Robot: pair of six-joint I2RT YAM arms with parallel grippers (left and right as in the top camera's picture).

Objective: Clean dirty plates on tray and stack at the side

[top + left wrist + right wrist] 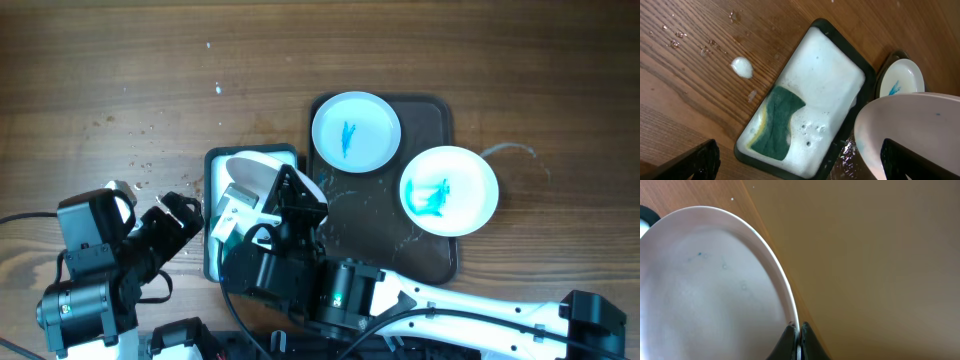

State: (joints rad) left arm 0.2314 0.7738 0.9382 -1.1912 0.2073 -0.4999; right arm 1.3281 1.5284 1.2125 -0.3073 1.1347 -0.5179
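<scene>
right tool (pixel 797 330): clamped on plate (pixel 715 280) rim | plate: tilted above soapy tray (pixel 819 22) | left tool (pixel 172 212): apart

rear plate (pixel 356 131) on tray (pixel 372 222), second plate (pixel 449 190) overhanging its right rim, sponge (pixel 777 122) in small tray (pixel 866 64)

Smooth glossy white plate (pixel 705 290) in the right claw (pixel 799 339), its fingers (pixel 785 344) matt black, rough fibrous green sponge (pixel 777 122) with a yellow foam layer ahead of the left claw (pixel 800 167), frothy suds (pixel 830 65) around it, matt grained wood table (pixel 685 100) beaded with droplets, dark tray (pixel 370 215) wet and sheeny beside the right claw.
</scene>
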